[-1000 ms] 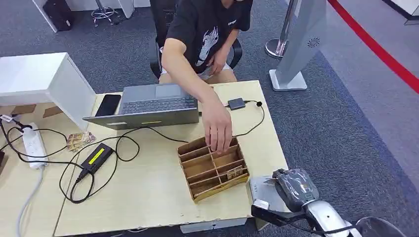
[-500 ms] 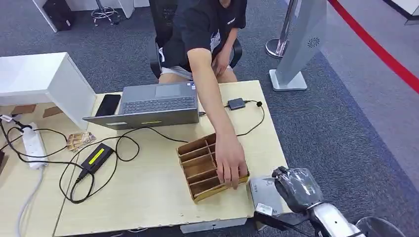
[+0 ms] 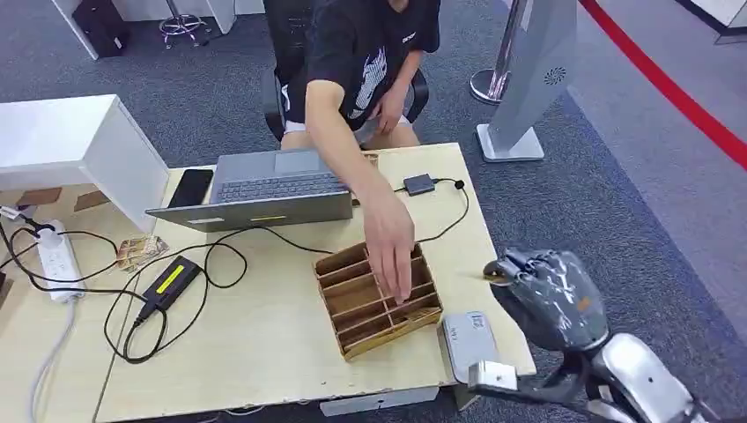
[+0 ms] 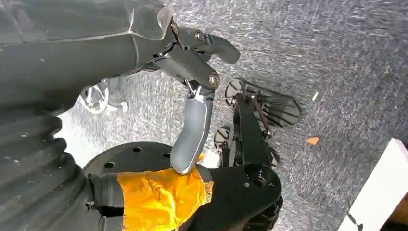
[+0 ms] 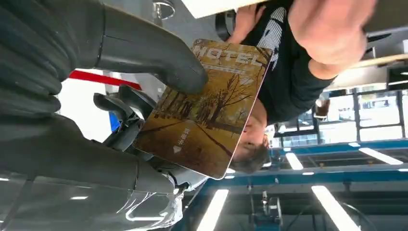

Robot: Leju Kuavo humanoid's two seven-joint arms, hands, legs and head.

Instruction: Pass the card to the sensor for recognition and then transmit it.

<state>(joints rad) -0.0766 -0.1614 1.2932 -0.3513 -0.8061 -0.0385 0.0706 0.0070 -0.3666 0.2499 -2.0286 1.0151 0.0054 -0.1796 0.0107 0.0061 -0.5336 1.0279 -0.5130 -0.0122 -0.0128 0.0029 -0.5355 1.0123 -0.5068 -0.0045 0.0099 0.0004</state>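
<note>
Cables (image 3: 176, 291) and a power strip (image 3: 55, 257) lie on the far left of the wooden table (image 3: 264, 352), well away from the right hand (image 3: 548, 295). Next comes a grey laptop (image 3: 273, 189) with a phone (image 3: 193, 187) beside it, then a wooden divided tray (image 3: 377, 298) between the laptop and that hand. A person's hand (image 3: 392, 242) reaches down over the tray's compartments. Just beside the tray, on the near table corner, sits the grey sensor (image 3: 469, 339), below and slightly left of the right hand. The right hand hangs off the table's right edge, above the carpet, fingers curled on the card (image 5: 207, 106); the right wrist view shows a thumb (image 5: 149, 53) pressing the brown hotel card against the fingers. In the left wrist view, the left hand (image 4: 192, 86) hangs over the floor, holding nothing, fingers loosely apart.
</note>
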